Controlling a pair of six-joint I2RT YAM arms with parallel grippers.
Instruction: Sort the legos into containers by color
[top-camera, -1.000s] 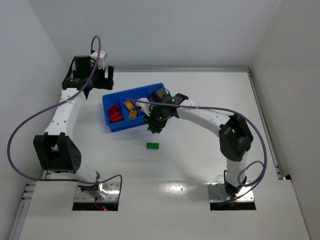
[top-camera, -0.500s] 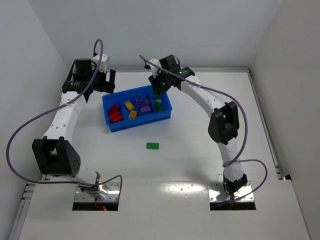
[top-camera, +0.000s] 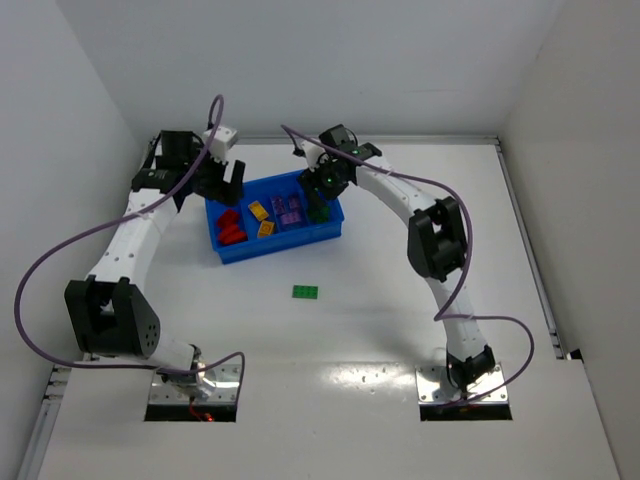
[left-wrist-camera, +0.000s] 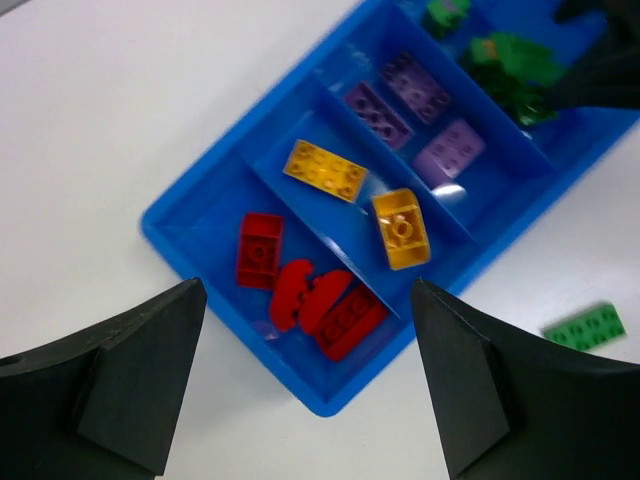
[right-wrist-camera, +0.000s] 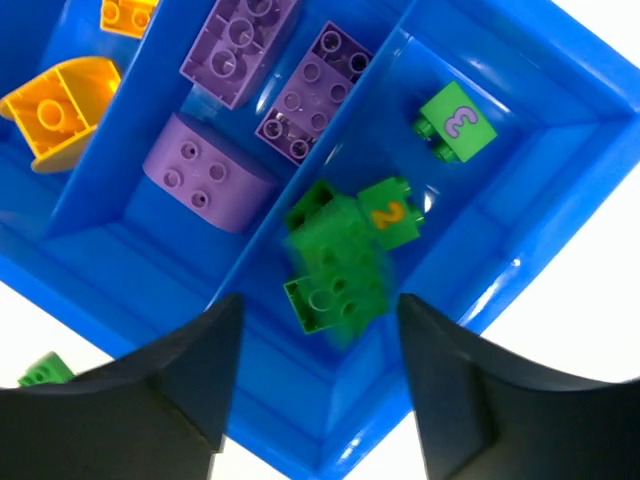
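The blue tray (top-camera: 280, 243) holds red bricks (left-wrist-camera: 300, 295), yellow bricks (left-wrist-camera: 400, 228), purple bricks (right-wrist-camera: 240, 45) and green bricks (right-wrist-camera: 455, 122), each colour in its own compartment. My right gripper (top-camera: 322, 195) hangs open over the green compartment. In the right wrist view its jaws (right-wrist-camera: 320, 300) stand wide apart, and a blurred green brick (right-wrist-camera: 335, 270) sits below them, touching neither finger. My left gripper (top-camera: 222, 180) is open and empty above the tray's red end (left-wrist-camera: 308, 290). One green brick (top-camera: 306, 291) lies on the table in front of the tray, also seen in the left wrist view (left-wrist-camera: 590, 328).
White walls close in the table at the back and on both sides. The tray's rim (left-wrist-camera: 190, 240) and thin dividers (right-wrist-camera: 250, 265) stand up between the compartments. Purple cables loop from both arms.
My right arm swung from the tray's front edge to over the green compartment; its jaws are open with a green brick beneath them. My left gripper moved right, toward the tray's red end.
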